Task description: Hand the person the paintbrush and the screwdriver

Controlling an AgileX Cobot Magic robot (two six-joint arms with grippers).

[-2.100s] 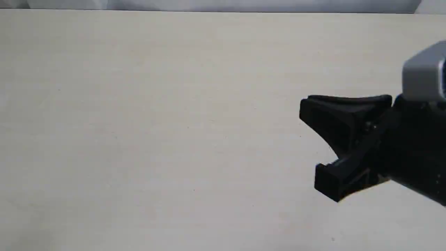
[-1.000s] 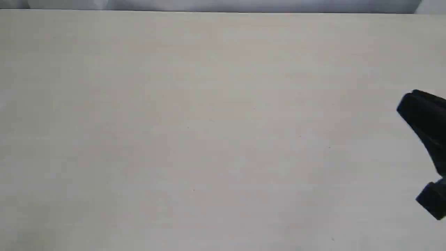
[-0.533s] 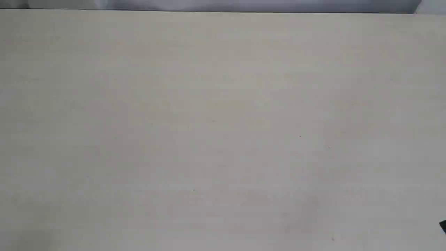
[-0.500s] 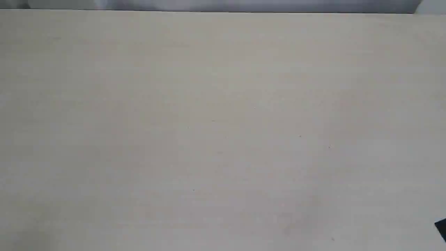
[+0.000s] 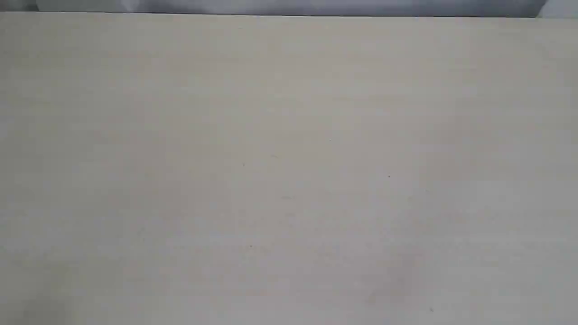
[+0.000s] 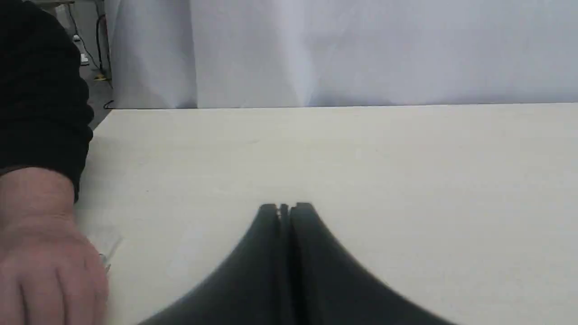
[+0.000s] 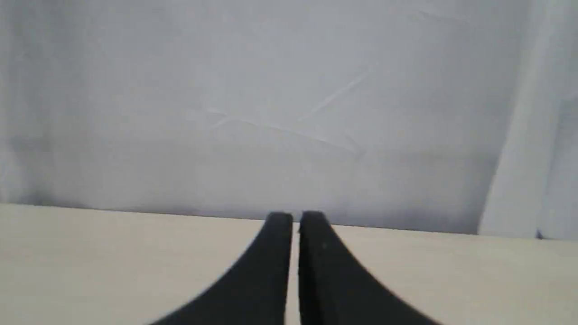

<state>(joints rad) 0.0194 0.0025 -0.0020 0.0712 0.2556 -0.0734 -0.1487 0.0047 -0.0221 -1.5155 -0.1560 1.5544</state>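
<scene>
Right gripper (image 7: 295, 220) withdrawn, its jaws together

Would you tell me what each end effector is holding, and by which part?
Nothing is held: the left end effector and the right end effector are both closed with nothing between them.

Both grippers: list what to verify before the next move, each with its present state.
1. Empty left gripper: ok, fingers together with nothing between them.
2. Empty right gripper: ok, fingers all but closed, nothing between them.
3. Whereabouts of paintbrush and screwdriver: cannot tell, neither shows in any view.
4. Gap between person's hand and left gripper: ok, the hand lies on the table, apart from it.
5. Palm open to receive: not ok, the back of the hand faces up.
</scene>
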